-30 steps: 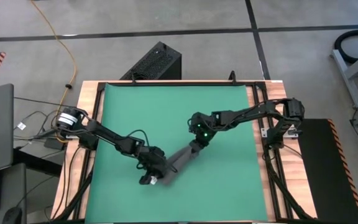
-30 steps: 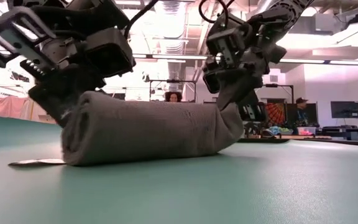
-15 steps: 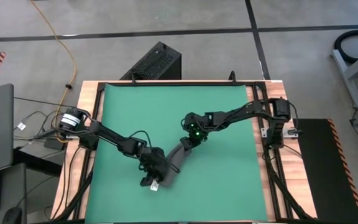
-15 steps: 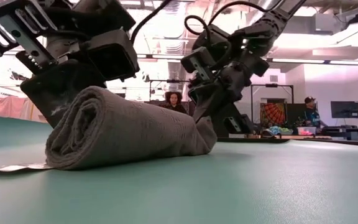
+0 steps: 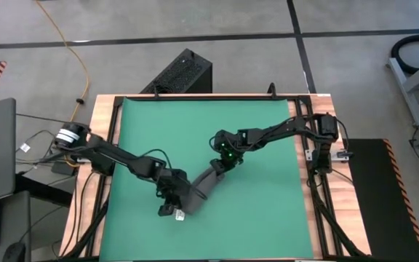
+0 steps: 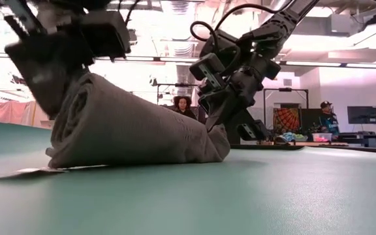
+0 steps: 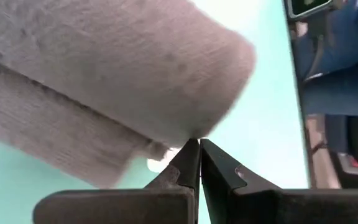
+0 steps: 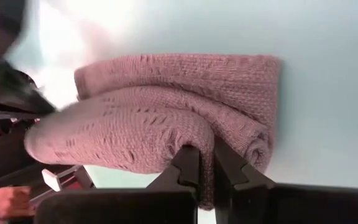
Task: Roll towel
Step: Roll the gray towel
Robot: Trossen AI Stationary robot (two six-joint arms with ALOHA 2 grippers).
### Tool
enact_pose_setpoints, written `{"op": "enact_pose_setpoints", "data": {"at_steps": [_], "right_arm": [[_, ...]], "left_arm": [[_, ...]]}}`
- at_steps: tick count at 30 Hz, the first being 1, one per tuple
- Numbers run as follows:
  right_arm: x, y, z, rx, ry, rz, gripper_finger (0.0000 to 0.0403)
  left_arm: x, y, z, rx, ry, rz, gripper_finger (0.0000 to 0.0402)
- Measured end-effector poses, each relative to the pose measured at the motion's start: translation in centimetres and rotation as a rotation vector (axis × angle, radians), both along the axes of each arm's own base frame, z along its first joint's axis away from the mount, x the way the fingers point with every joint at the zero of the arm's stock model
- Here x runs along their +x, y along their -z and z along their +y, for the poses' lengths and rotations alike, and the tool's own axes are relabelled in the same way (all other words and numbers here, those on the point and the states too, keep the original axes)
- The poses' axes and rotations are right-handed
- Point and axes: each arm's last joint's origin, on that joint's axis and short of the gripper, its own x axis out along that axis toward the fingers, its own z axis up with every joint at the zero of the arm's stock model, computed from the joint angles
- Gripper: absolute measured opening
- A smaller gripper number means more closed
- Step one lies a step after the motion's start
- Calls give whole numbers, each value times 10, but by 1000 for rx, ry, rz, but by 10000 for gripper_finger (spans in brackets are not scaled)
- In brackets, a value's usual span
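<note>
1 towel, rolled, lies on the green mat, with 1 white tag at its left end. 2 grippers meet it: the left gripper, fingers fully together, pinches the left end; the right gripper, nearly closed, grips a fold at the right end.

Your left arm reaches in low from the mat's left edge, its gripper closed tight at the towel's near end. Your right arm stretches from the right edge, its gripper pinching the towel's far end.
</note>
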Motion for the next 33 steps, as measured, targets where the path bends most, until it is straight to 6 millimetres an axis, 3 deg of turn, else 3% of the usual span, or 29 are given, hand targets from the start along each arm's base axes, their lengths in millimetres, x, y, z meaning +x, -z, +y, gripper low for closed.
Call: {"op": "enact_pose_setpoints", "data": {"at_steps": [4,11,16,19,23,33], "right_arm": [[-1,0,0,5,-2,3,27],[-1,0,-1,7,-3,3,27],[-1,0,-1,16,4,7,27],[-1,0,-1,19,4,7,27],[-1,0,-1,19,4,7,27],[-1,1,-5,9,8,5,27]], "left_arm": [[-13,-30,6,24,-71,-57,0],[-26,-98,22,199,-304,-363,0],[-17,-128,15,387,-163,-383,0],[-10,-119,2,512,70,-272,0],[7,-104,-11,519,310,-259,0],[36,-68,-6,528,349,-198,0]]}}
